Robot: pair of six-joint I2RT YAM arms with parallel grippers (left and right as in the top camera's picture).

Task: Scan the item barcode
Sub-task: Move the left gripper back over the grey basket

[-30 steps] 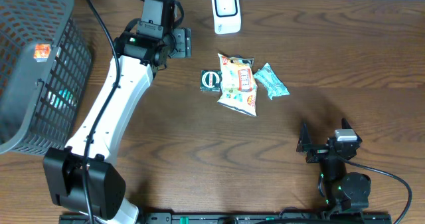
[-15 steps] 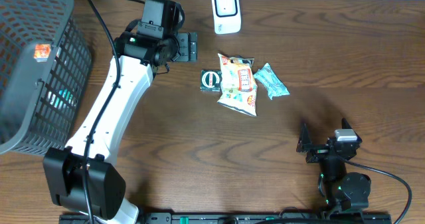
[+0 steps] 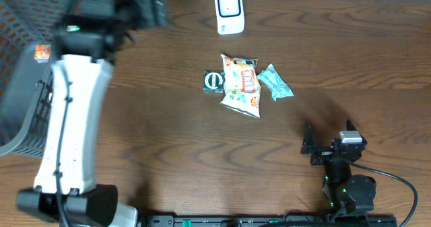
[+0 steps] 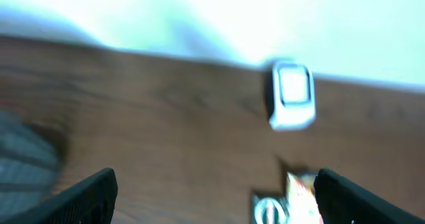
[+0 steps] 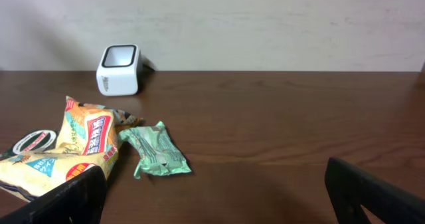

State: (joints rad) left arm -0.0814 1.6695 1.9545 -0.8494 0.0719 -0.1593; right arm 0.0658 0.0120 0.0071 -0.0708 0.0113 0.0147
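Observation:
Three items lie mid-table: a yellow snack bag (image 3: 242, 85), a green packet (image 3: 275, 81) on its right, and a small dark packet with a white ring (image 3: 213, 81) on its left. The white scanner (image 3: 229, 11) stands at the back edge. My left gripper (image 3: 156, 3) is blurred at the back left, beside the basket, open and empty. In its wrist view, the left gripper (image 4: 219, 197) faces the scanner (image 4: 292, 94) and the snack bag (image 4: 302, 194). My right gripper (image 3: 328, 144) rests open at the front right; the right gripper (image 5: 219, 197) holds nothing, with the green packet (image 5: 154, 151) ahead.
A grey mesh basket (image 3: 27, 85) fills the left edge, with an orange-labelled item (image 3: 42, 50) inside. The left arm's white link (image 3: 67, 119) runs along the basket's right side. Bare wood lies between the items and the right gripper.
The left arm has swung quickly left and back, away from the items and toward the basket, and its jaws have widened. The items and the right arm have not moved.

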